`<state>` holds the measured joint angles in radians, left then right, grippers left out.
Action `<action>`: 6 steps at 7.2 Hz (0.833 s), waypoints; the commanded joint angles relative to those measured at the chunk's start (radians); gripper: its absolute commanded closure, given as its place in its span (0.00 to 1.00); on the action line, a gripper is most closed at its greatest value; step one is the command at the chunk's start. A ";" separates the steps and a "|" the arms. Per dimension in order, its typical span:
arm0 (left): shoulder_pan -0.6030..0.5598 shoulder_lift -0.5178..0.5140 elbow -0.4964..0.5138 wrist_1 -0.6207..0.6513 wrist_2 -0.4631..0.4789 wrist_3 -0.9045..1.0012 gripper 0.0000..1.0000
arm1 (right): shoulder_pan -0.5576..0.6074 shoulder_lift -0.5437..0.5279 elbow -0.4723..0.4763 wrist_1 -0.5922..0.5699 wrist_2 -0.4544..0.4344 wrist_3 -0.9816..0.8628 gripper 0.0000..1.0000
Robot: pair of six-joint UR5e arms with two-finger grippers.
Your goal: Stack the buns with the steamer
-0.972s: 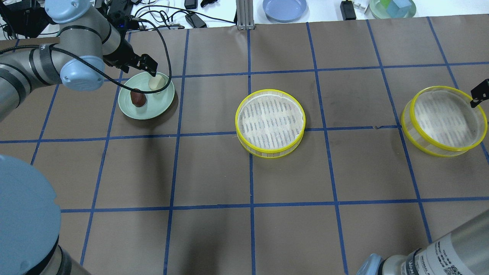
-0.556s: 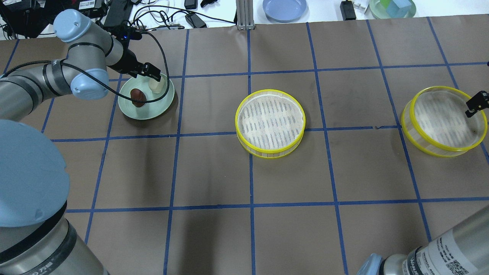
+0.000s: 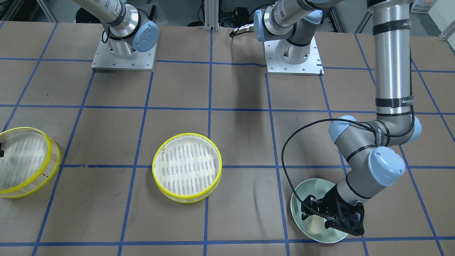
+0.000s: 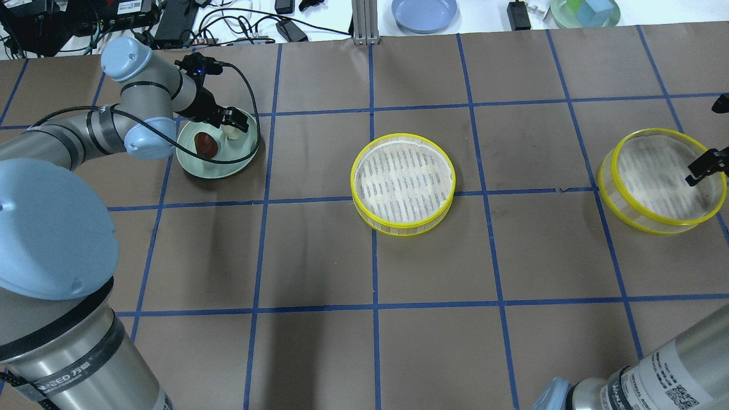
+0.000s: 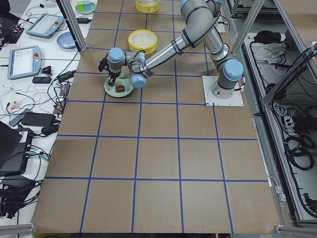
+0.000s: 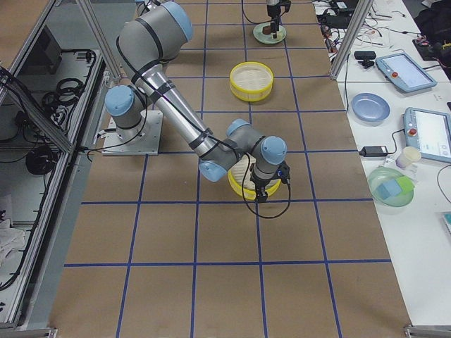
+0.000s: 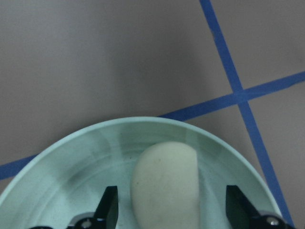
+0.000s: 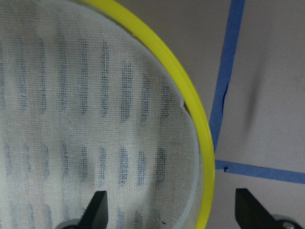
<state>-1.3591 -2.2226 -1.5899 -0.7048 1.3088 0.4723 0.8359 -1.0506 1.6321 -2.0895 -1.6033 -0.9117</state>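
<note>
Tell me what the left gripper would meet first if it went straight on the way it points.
The cream-white bun: the wrist view shows it lying on the pale green plate, between the open fingers of the left gripper. Depth is unclear, but nothing seems to stand before it.

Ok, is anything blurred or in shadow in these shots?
Front-facing view: the steamer tray at the left edge is smeared, the middle tray crisp. Left wrist view: the white bun is slightly soft, and a broad shadow lies on the table beyond the plate. Right wrist view: the tray's mesh is sharp.
</note>
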 commanded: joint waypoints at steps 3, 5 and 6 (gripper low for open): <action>-0.003 0.041 0.016 0.005 0.003 -0.049 1.00 | -0.004 0.004 -0.003 -0.018 0.000 -0.016 0.30; -0.044 0.131 0.015 0.007 -0.005 -0.280 1.00 | -0.041 0.003 -0.003 -0.024 0.003 -0.001 0.31; -0.107 0.174 0.013 0.005 0.013 -0.381 1.00 | -0.066 0.004 -0.003 -0.024 0.003 0.000 0.36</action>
<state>-1.4073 -2.1038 -1.5759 -0.6976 1.3101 0.2194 0.8006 -1.0464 1.6292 -2.1127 -1.6013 -0.9157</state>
